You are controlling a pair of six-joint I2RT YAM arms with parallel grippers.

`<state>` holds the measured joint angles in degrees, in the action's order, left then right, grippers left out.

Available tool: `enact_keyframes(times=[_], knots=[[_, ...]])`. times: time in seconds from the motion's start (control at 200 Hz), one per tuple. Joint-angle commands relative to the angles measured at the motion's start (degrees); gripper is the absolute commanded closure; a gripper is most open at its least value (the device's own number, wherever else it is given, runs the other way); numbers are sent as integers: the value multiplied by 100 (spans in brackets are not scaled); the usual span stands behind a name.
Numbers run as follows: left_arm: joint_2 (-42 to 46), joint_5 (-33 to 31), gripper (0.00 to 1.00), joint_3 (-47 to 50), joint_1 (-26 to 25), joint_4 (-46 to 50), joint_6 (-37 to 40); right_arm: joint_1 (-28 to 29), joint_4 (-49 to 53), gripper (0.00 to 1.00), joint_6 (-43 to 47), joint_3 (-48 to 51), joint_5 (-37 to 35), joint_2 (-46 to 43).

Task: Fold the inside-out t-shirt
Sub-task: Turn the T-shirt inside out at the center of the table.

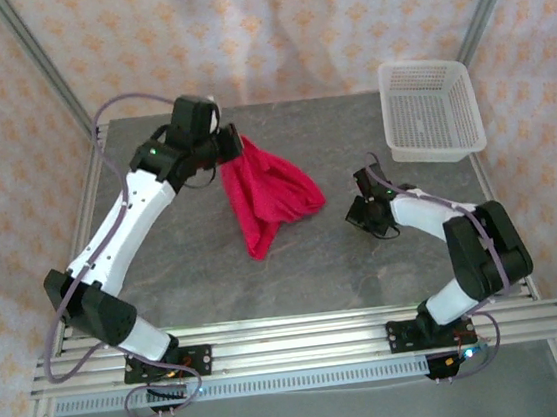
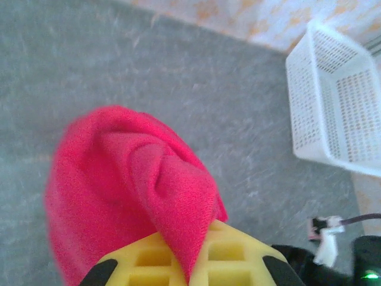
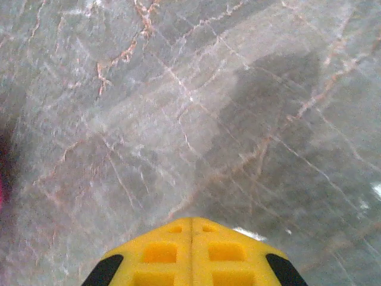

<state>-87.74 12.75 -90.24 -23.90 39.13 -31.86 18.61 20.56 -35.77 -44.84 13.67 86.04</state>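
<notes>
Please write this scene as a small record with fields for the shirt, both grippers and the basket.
left gripper: shut on the t-shirt
t-shirt: crimson, bunched, one end pinched between the left fingers
right gripper: shut, holding nothing, over bare table
basket: white mesh, at the far right corner of the table

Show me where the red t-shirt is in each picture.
Top external: t-shirt at centre, bunched, gripped by the left claw.
Left wrist: centre-left, pinched in that claw.
Right wrist: perhaps a faint red sliver at the left edge.
Shared landmark: the white basket, top external and left wrist.
</notes>
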Motion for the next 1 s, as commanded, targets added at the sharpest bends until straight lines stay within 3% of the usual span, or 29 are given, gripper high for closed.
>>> enact_keyframes(times=[0.0,0.07,0.125,0.245,0.36,0.49,0.58,0.65,0.811,0.996], knots=[[7,347,100,810,-9,-970,-334,125,120,91,307,-223,-33,-625],[3,394,100,1064,-9,-1050,-383,337,-333,64,282,-380,407,-787],[12,371,100,1145,-9,-1040,-362,498,-774,55,145,-491,704,-727],[63,334,100,1145,-9,-964,-291,689,-1742,53,-403,-826,1254,-171],[134,277,100,1135,-6,-868,-236,1022,-1842,53,-564,-1543,1181,617],[252,228,100,1279,-9,-866,-233,1437,-1023,49,-499,-2714,799,1744],[333,185,100,1324,20,-788,-197,1629,-102,45,-432,-3586,87,2599],[438,149,100,1341,105,-694,-154,1637,-68,46,-594,-3802,203,3022],[687,246,100,1427,482,-608,-110,1637,-515,46,-899,-3434,419,2761],[702,528,100,1602,571,-807,-143,1637,-213,38,-317,-3379,322,2211]])
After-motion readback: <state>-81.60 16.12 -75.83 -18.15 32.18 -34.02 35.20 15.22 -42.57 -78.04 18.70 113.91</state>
